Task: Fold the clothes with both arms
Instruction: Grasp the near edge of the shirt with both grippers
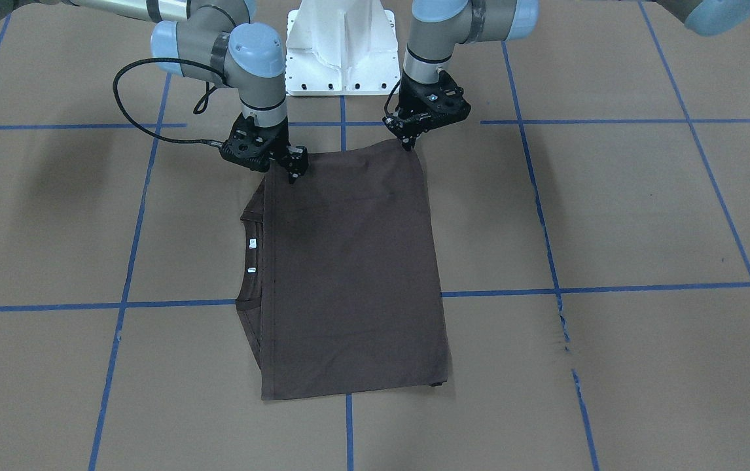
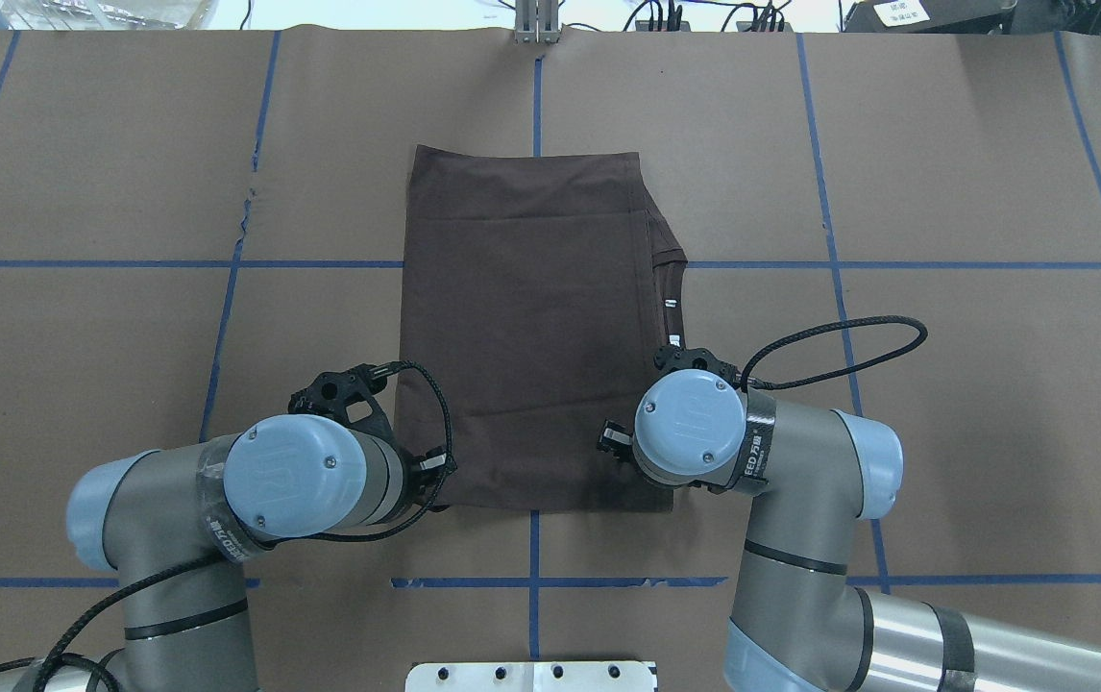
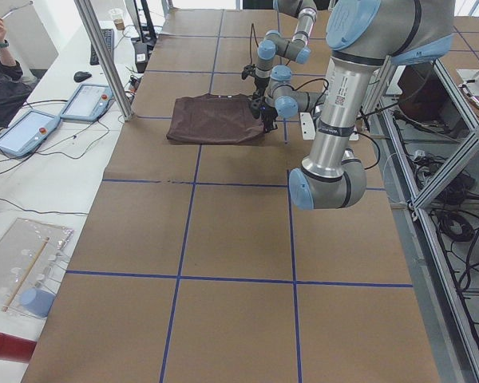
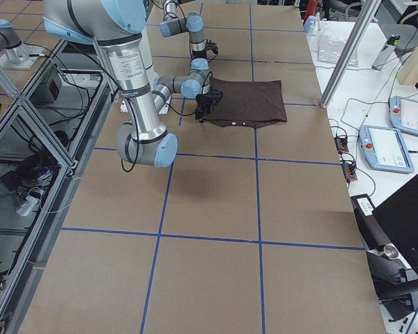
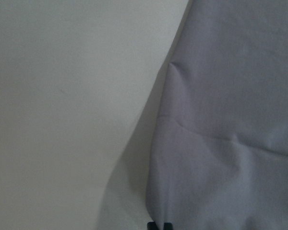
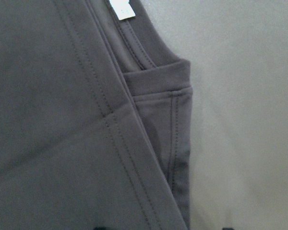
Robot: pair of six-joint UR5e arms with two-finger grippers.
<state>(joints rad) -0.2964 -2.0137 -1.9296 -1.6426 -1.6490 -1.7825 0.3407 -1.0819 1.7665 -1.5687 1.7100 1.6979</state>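
A dark brown T-shirt (image 1: pixel 355 275) (image 2: pixel 522 327) lies folded into a flat rectangle on the brown paper table. Its collar and white neck tags (image 1: pixel 252 243) (image 6: pixel 121 8) show along the side toward my right arm. My left gripper (image 1: pixel 408 142) (image 5: pixel 159 225) sits at the corner nearest the robot. Its fingertips are together on the cloth edge, and creases run from them. My right gripper (image 1: pixel 294 171) stands over the other near corner, by the folded sleeve hem (image 6: pixel 177 124). Its fingertips show apart at the bottom of the right wrist view. From overhead, both wrists hide the fingertips.
The white pedestal base (image 1: pixel 342 46) stands just behind the shirt. Blue tape lines (image 1: pixel 349 425) grid the table. Off the far edge, a side bench holds tablets (image 3: pixel 24 132) and a seated person (image 3: pixel 0 64). Metal posts (image 4: pixel 341 49) stand at that edge.
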